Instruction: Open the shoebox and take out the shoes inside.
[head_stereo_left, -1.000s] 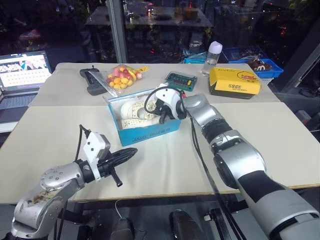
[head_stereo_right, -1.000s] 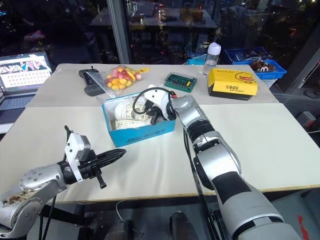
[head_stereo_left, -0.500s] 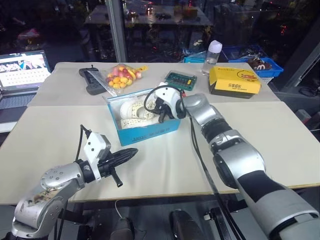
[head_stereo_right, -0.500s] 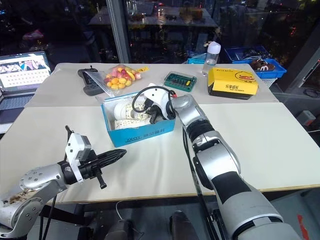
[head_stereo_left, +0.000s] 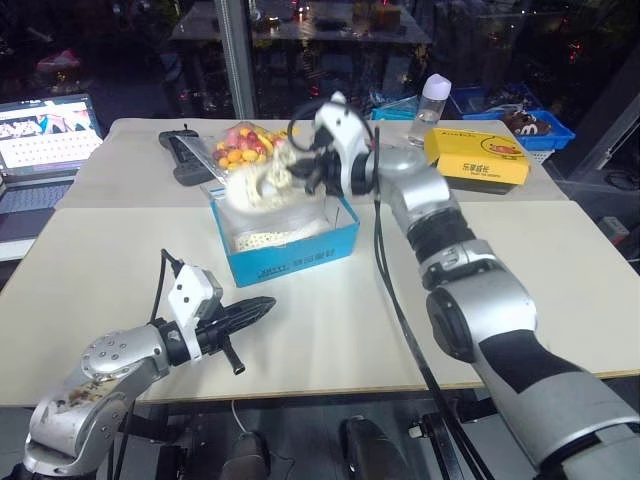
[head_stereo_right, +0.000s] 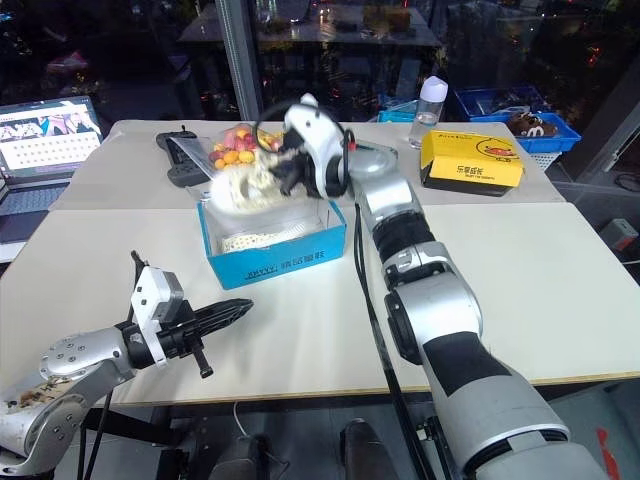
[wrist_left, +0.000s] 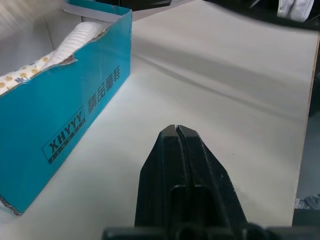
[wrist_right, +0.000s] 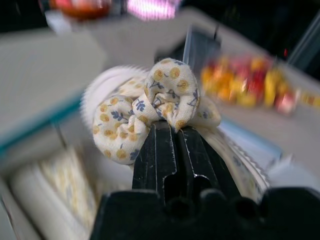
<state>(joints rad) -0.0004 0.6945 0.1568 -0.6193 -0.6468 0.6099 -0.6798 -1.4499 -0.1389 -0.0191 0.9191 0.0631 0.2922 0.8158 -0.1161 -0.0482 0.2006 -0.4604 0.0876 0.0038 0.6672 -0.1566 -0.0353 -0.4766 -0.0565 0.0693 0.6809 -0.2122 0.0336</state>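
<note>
The right gripper (wrist_right: 172, 131) pinches the floral fabric bow of one small cream-white shoe (head_stereo_left: 255, 187), held above the open bright blue cardboard shoebox (head_stereo_left: 290, 255) on the pale surface (head_stereo_left: 330, 320). The shoe looks light and soft. The second shoe (head_stereo_left: 262, 236) lies inside. The left gripper (wrist_left: 176, 131) is pressed together, empty.

You are in lab or workshop: big work tables (head_stereo_left: 500, 260), laptop (head_stereo_left: 45, 135), green circuit board (head_stereo_right: 375, 158), blue parts bins (head_stereo_left: 520, 125), dark cluttered benches behind glass.
</note>
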